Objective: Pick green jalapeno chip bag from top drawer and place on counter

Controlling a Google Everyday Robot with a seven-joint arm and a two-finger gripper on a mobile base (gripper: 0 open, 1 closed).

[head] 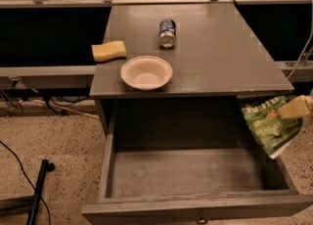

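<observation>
The green jalapeno chip bag (269, 126) with white "Kettle" lettering hangs in the air at the right, above the right wall of the open top drawer (195, 172) and just below the counter's front right corner. My gripper (293, 109) comes in from the right edge and is shut on the bag's upper part. The drawer is pulled fully out, its inside bare, with a small knob on the front panel. The dark-grey counter (220, 57) lies above and behind the drawer.
On the counter stand a white bowl (146, 72) near the front left, a yellow sponge (108, 51) on the left edge, and a blue can (167, 33) lying at mid-back. A black pole (38, 190) lies on the floor at left.
</observation>
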